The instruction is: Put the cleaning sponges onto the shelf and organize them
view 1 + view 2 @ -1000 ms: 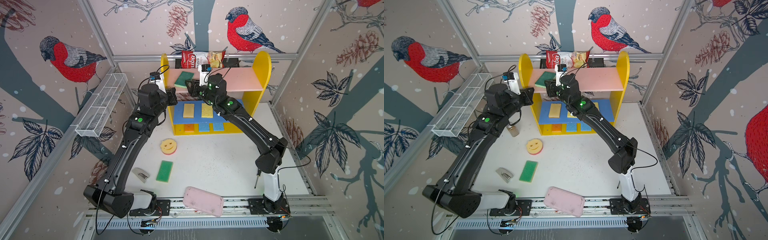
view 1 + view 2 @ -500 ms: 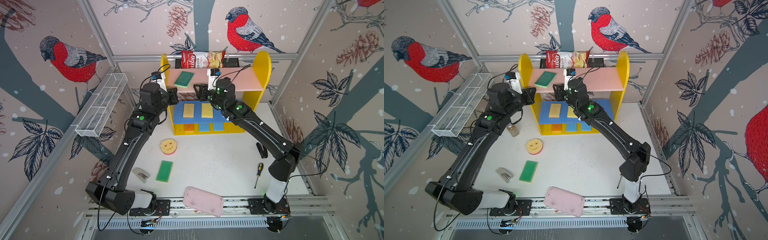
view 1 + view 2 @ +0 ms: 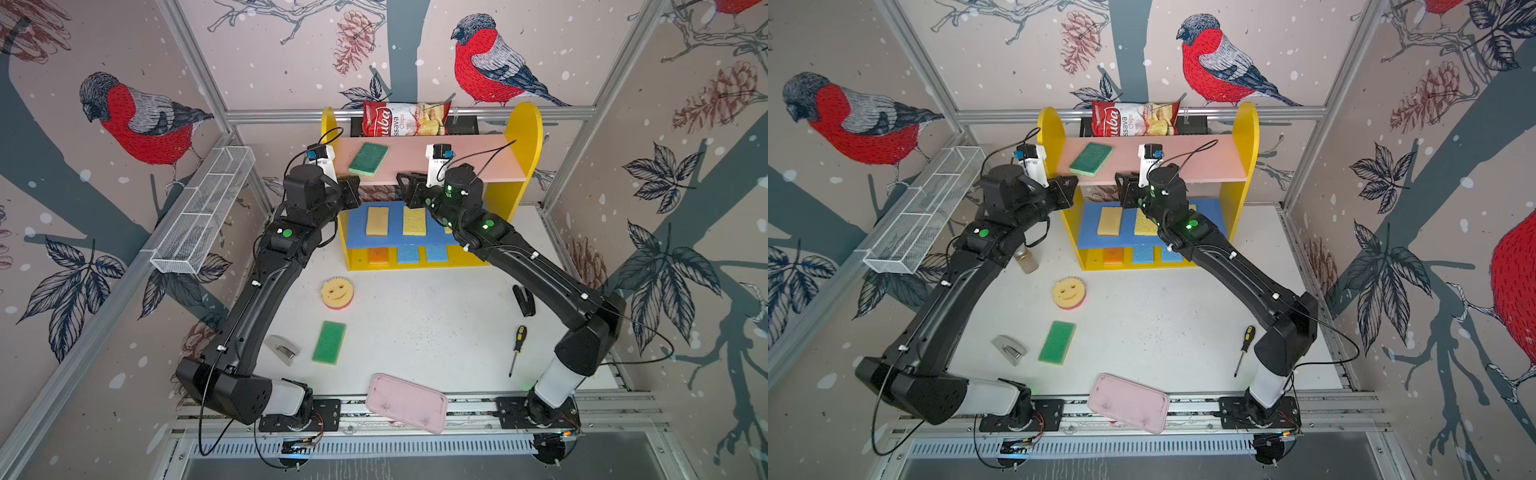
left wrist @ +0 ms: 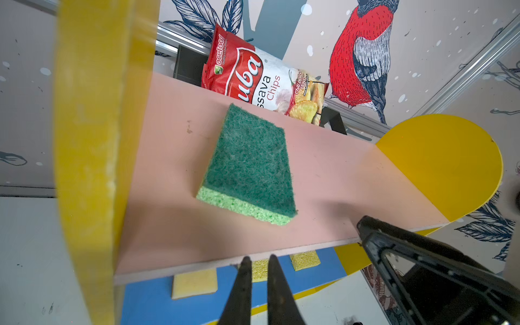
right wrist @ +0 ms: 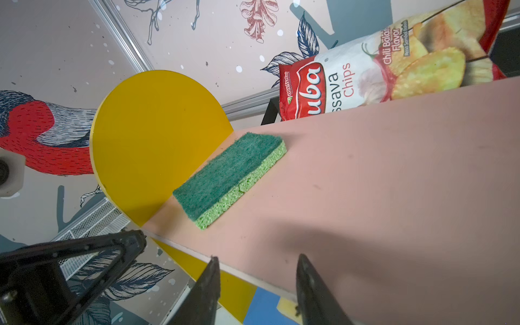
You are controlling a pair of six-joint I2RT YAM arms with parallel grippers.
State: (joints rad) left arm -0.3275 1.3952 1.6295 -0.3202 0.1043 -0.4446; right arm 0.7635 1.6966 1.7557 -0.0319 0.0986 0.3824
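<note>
The shelf stands at the back. One green sponge lies askew on its pink upper board. Three yellowish sponges rest on the blue board, and orange and blue ones on the base. A smiley sponge and another green sponge lie on the table. My left gripper hangs shut and empty just before the pink board's front edge. Facing it from the right is my right gripper, open and empty.
A chips bag leans behind the shelf. A wire mesh rack hangs on the left wall. A pink tray, a screwdriver, a black stapler, a grey stapler and a small bottle lie about.
My right gripper was close to the green sponge on the pink board; it has drawn away to the right. The sponge stays there. The left gripper hardly moved.
</note>
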